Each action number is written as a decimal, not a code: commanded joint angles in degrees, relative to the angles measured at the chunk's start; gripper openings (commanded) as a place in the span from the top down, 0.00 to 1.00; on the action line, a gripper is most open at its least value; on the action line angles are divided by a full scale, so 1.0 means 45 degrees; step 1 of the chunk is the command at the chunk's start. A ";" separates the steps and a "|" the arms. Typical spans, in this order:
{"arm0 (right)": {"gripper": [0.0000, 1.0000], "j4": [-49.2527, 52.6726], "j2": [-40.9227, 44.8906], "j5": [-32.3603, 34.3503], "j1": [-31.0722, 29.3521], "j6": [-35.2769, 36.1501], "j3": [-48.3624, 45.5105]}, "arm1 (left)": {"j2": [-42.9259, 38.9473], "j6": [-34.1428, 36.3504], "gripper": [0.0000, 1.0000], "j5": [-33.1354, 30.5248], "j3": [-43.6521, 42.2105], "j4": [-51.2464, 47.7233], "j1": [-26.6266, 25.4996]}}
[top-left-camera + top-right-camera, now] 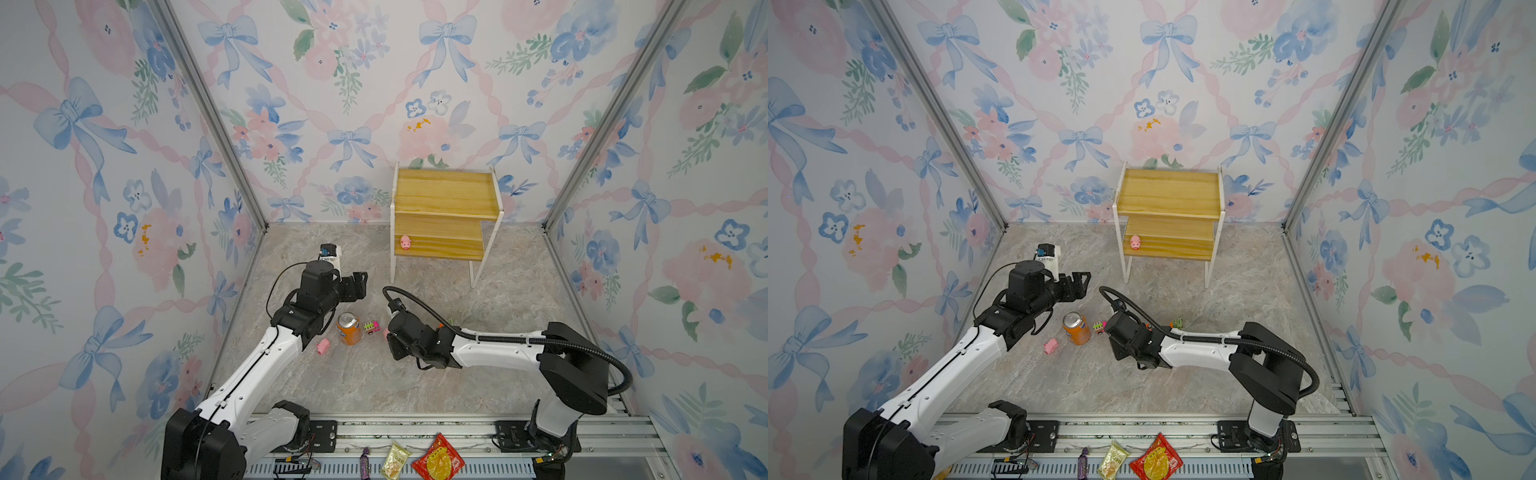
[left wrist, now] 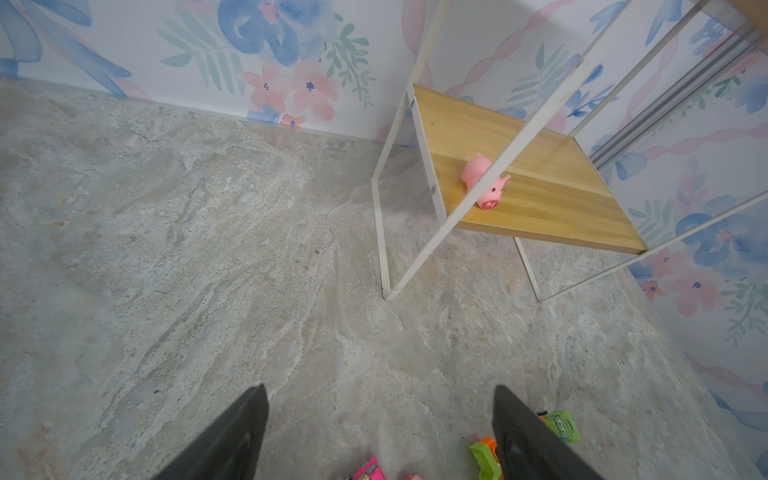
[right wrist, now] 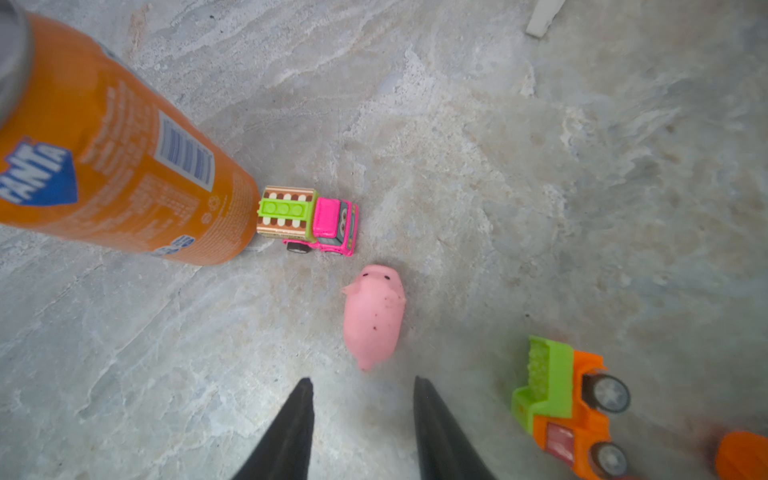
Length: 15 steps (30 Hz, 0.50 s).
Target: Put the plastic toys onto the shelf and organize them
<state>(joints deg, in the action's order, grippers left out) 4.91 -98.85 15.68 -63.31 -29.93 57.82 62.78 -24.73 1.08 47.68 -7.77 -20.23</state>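
Observation:
The shelf (image 1: 444, 195) stands against the back wall, with one pink pig (image 1: 405, 242) (image 2: 484, 183) on its lower board. On the floor lie another pig (image 1: 323, 346), a pink and green truck (image 1: 371, 327) (image 3: 309, 220), a third pig (image 3: 374, 316), an orange and green truck (image 3: 561, 399) and a green truck (image 1: 1177, 323) (image 2: 563, 424). My left gripper (image 1: 359, 284) (image 2: 379, 388) hangs open above bare floor, left of the shelf. In the right wrist view my right gripper (image 3: 362, 379) is open and empty, its tips just short of the third pig.
An orange soda can (image 1: 348, 328) (image 3: 112, 166) stands upright, touching the pink truck's rear. Snack packets (image 1: 438, 459) lie on the front rail. Another orange object (image 3: 744, 457) shows at the right wrist view's edge. Floral walls close in three sides.

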 commanded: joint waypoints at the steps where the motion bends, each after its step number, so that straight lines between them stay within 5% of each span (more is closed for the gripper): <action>1: 0.58 -0.0170 -0.0404 0.0090 -0.0150 -0.0144 -0.0062 | -0.0066 0.0105 0.15 -0.0109 -0.0186 0.0105 -0.0002; 15: 0.56 0.1167 -0.1675 -0.0131 0.0368 -0.0511 0.1134 | -0.0068 0.0105 0.14 -0.0140 -0.0186 0.0104 -0.0012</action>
<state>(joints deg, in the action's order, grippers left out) 7.27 -105.27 15.25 -62.85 -30.55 61.34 62.78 -24.73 0.91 47.68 -7.77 -20.23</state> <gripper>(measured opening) 0.437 0.856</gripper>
